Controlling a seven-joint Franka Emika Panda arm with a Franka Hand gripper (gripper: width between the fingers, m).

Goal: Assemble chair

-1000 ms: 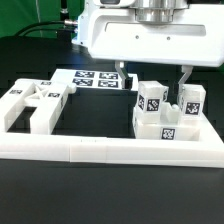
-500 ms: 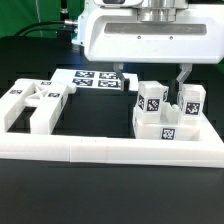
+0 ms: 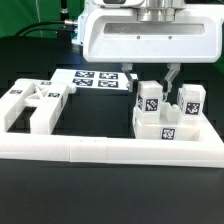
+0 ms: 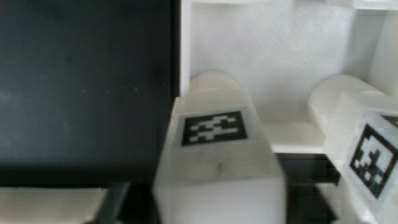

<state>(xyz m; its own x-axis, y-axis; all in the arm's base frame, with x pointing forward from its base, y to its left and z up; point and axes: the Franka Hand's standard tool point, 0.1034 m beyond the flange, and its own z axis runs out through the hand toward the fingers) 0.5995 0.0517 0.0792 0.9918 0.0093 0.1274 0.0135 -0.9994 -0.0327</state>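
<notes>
Gripper (image 3: 155,80) closing on 1 upright tagged block (image 3: 150,99) directly beneath. Risk: grip looks shallow, so block slips or tilts on lift and knocks neighbour block (image 3: 191,101) just beside.

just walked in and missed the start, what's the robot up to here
The arm is putting a white chair together from loose parts. Its hand is closing on the top of one upright post, beside a second post and a low block. The other parts lie untouched at the exterior view's left.
</notes>
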